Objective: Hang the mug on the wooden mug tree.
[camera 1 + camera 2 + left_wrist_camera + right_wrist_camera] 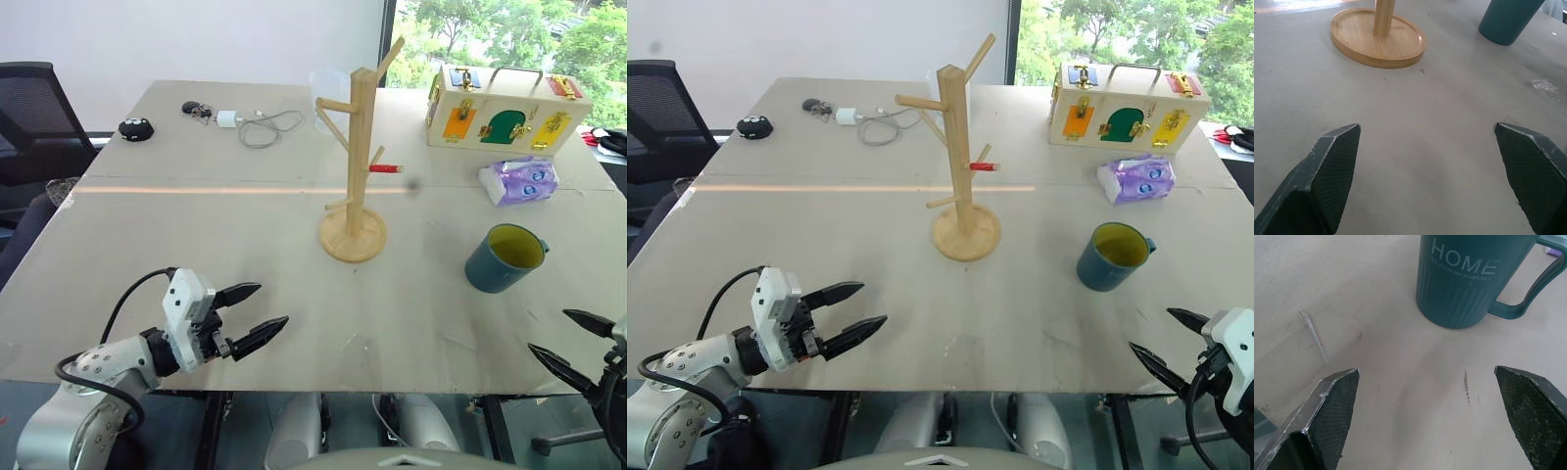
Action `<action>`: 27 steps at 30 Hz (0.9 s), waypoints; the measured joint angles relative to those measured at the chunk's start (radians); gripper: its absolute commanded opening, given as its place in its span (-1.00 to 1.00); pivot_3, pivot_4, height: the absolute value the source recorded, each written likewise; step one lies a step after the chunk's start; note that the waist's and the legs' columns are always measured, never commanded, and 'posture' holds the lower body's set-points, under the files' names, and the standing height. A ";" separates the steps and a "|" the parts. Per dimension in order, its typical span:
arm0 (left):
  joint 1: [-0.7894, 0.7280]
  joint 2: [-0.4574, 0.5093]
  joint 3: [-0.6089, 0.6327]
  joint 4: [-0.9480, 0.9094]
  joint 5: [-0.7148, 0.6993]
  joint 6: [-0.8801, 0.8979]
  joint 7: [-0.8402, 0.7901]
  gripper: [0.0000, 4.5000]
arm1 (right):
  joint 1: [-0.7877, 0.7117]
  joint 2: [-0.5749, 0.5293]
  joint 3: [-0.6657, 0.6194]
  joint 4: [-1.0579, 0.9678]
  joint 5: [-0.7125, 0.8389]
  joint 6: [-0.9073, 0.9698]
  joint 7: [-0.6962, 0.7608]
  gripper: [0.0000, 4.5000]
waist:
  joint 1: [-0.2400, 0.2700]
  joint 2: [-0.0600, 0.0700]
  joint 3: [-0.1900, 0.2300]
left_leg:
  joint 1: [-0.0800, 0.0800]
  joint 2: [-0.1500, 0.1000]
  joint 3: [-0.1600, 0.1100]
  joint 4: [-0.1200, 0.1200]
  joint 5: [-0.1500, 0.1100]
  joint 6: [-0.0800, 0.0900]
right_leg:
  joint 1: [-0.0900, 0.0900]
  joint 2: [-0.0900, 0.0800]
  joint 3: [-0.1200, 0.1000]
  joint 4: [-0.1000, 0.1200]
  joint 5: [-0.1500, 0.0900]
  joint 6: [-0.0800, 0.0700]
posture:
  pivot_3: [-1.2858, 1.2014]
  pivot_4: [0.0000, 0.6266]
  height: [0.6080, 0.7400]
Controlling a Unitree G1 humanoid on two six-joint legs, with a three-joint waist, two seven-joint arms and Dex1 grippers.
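The desk [245,294], a wide grey slab, takes up most of the head view. At the centre of the frame stands the wooden mug tree [358,166], its post upright on a round base, with slanted pegs reaching out left, right and up. At the upper right sits a white latch box [505,106] with coloured doors, and a purple tissue pack [519,180] lies just below it.

The mug [504,258] stands upright right of centre, well apart from the tree's base, mouth up, handle turned toward the right edge of the frame.

The left tool [253,313] hangs low at lower left, its two black fingers spread and empty, aimed toward the tree. The right tool [573,340] sits at the lower right corner, likewise spread wide with nothing between the fingers.

The mug lies up and a little left of the right tool, which faces the mug's side wall squarely, so the right arm is plainly the nearer one for the pick.
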 measured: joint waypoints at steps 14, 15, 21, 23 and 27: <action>-0.143 0.074 -0.019 -0.027 -0.151 -0.041 -0.207 1.00 | -0.395 -0.010 0.053 -0.049 0.005 0.409 -0.392 0.99 | 0.002 0.002 0.000 | -0.005 -0.002 0.002 0.000 0.000 0.000 | -0.004 0.000 -0.005 0.000 0.003 -0.004 | 0.03 -0.52 1.00; -0.156 0.074 -0.027 -0.032 -0.158 -0.040 -0.207 1.00 | -0.417 -0.009 0.057 -0.049 0.007 0.424 -0.408 0.99 | 0.000 0.002 0.000 | -0.004 -0.002 0.003 0.000 0.000 0.001 | -0.004 0.001 -0.005 0.000 0.003 -0.004 | 0.03 -0.52 1.00; -0.161 0.073 -0.053 -0.054 -0.164 -0.040 -0.209 1.00 | -0.418 0.004 0.082 -0.036 0.003 0.472 -0.441 0.99 | -0.001 0.002 0.000 | -0.004 -0.001 0.003 0.000 0.000 0.001 | -0.004 0.002 -0.005 0.000 0.002 -0.004 | 0.03 -0.52 1.00; -0.157 0.073 -0.053 -0.054 -0.164 -0.040 -0.213 1.00 | -0.405 0.004 0.082 -0.002 -0.001 0.453 -0.427 0.99 | 0.000 0.002 0.000 | -0.003 -0.002 0.003 0.000 0.000 0.001 | -0.004 0.003 -0.005 0.001 0.002 -0.003 | 0.03 -0.52 1.00; -0.149 0.073 -0.054 -0.060 -0.162 -0.044 -0.221 1.00 | -0.391 0.004 0.081 0.064 -0.017 0.401 -0.395 0.66 | -0.001 0.002 0.000 | -0.002 -0.002 0.004 0.000 0.000 0.001 | -0.004 0.003 -0.004 0.001 0.000 0.000 | 0.03 -0.52 1.00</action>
